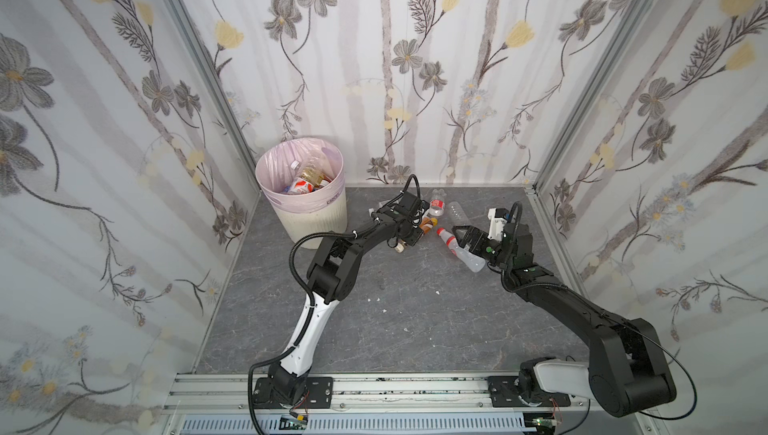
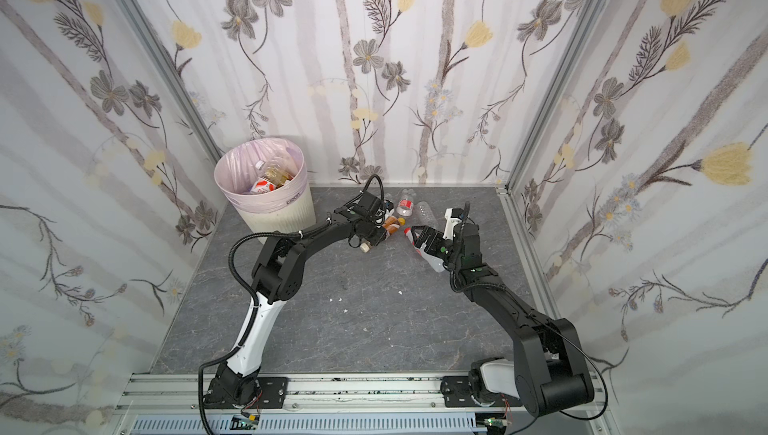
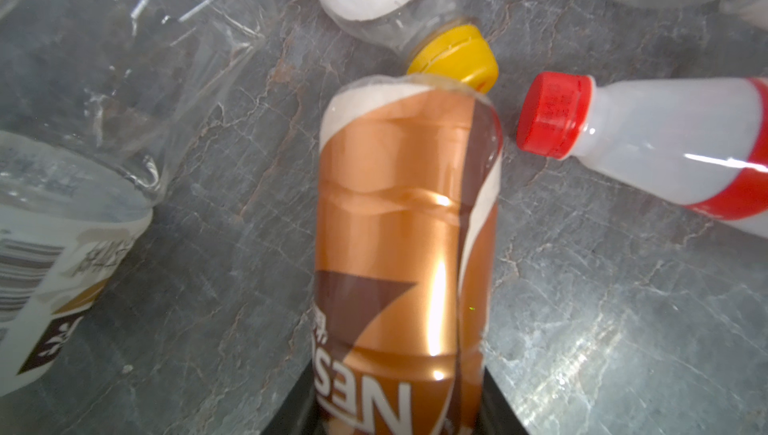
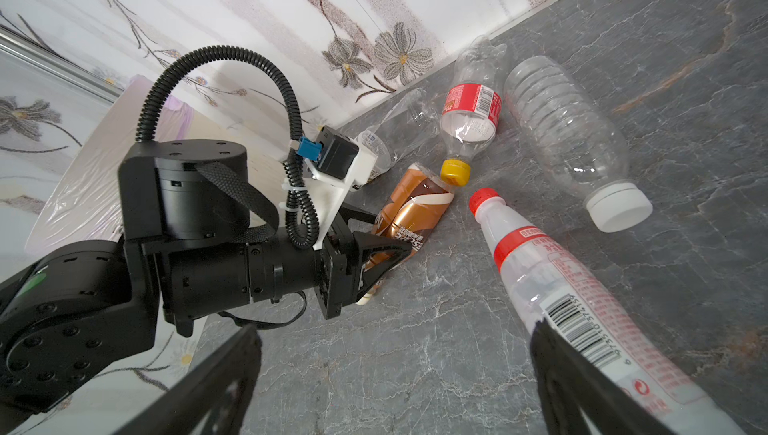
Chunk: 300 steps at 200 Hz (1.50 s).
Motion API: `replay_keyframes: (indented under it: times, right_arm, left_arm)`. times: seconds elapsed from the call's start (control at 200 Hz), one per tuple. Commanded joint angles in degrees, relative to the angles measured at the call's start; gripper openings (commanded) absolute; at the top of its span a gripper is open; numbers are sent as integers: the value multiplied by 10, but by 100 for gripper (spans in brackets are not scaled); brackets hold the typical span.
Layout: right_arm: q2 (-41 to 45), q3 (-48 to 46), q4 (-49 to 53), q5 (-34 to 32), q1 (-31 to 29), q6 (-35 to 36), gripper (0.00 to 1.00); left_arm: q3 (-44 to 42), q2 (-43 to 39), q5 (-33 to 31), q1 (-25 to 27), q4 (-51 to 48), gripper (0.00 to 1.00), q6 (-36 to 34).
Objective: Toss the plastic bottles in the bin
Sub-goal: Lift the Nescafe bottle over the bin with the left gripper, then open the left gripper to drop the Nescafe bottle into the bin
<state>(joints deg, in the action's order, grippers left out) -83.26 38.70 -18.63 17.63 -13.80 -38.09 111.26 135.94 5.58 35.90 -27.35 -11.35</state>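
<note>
The left pincer [image 4: 395,231] clamps one copper-sleeved bottle [image 3: 407,204], dented and lying flat. The right pincer [image 4: 395,333] gapes wide over one milky red-capped bottle [image 4: 540,262]. Near the marbled grey worktop's [image 1: 415,308] far edge lie three clear ones: a yellow-capped bottle [image 4: 469,121], a ribbed bottle [image 4: 565,121] (white cap) and a crumpled bottle [image 4: 399,125]. The one ribbed cream bin [image 1: 311,221], pink-lined, stands in the far left corner holding several more.

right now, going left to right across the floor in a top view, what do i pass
bin → brown bottle, clamped in the left tool → red-capped white bottle, lying under the open right tool
</note>
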Motion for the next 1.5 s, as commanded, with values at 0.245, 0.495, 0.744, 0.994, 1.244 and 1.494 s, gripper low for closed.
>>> replay_keyframes:
  times: [0.245,0.495,0.744,0.994,1.244,1.494]
  right_arm:
    - [28,0,-17,-5,-14,17,100]
    - [40,21,-23,3,-59,49,100]
    - [68,34,-36,1,-103,81,100]
    - [78,66,-31,-12,-129,92,100]
    - [72,69,-30,-18,-132,82,100]
    - [61,87,-25,-17,-136,82,100]
  left_arm:
    - [-51,-90,-16,0,-17,40,0]
    - [-61,-163,-44,-2,-17,40,-3]
    - [-42,-241,-88,-9,-17,40,-7]
    - [48,-345,-181,-32,-15,43,-48]
    - [108,-441,-237,-94,77,43,-103]
    - [22,-492,-170,-238,165,48,-30]
